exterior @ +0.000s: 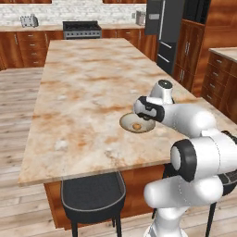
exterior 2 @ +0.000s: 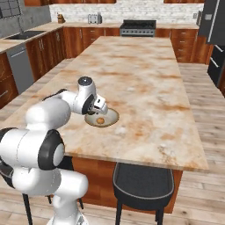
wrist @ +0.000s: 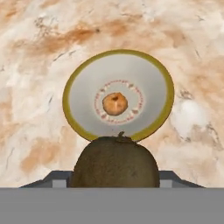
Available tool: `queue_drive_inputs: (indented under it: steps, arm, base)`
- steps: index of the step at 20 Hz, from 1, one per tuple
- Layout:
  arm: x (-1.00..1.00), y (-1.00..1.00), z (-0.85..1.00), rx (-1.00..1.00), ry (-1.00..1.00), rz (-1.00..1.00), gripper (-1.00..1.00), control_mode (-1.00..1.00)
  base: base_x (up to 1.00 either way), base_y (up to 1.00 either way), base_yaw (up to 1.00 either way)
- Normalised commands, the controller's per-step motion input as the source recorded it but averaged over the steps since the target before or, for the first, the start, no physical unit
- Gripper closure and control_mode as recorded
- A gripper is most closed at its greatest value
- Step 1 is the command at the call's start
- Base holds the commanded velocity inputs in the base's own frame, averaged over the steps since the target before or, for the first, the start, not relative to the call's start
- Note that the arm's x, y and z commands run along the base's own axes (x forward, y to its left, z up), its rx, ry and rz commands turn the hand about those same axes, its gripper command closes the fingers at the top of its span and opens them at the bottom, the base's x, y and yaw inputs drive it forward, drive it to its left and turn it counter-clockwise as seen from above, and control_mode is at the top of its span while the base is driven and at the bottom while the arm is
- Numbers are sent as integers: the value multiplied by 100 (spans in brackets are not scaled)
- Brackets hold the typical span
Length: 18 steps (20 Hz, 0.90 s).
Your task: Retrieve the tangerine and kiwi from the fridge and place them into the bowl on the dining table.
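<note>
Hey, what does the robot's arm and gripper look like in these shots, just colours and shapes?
The arm is built of rounded glossy white segments joined by dark black bands at the joints. The wrist ends in a white cap with a dark disc on top. The gripper is a compact white block with dark parts; no cables or markings are visible.

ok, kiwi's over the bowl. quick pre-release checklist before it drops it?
1. Kiwi held in the hand: ok, it sits between the fingers at the bottom of the hand view.
2. Bowl below and ahead of the hand: ok, though the kiwi looks lined up with the near rim, not the centre.
3. Tangerine already in the bowl: ok, it lies at the centre.
4. Room left in the bowl for the kiwi: ok, bare dish all round the tangerine.
5. Bowl sits flat on the dining table, away from the edge: ok.
6. Height of the hand above the bowl: cannot tell exactly; the base views show it low, close over the rim.
</note>
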Motion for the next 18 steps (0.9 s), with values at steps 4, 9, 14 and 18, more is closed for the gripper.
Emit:
queue_drive_inputs:
  steps: [4,9,14,18]
  arm:
    - [100,0,-51,0,0,0,100,-100]
    - [91,0,-47,0,6,0,100,-100]
    - [71,0,-46,0,11,0,100,-100]
    - [30,0,-43,0,13,0,100,-100]
  base:
    - [0,0,0]
    - [0,0,0]
    - [0,0,0]
    - [0,0,0]
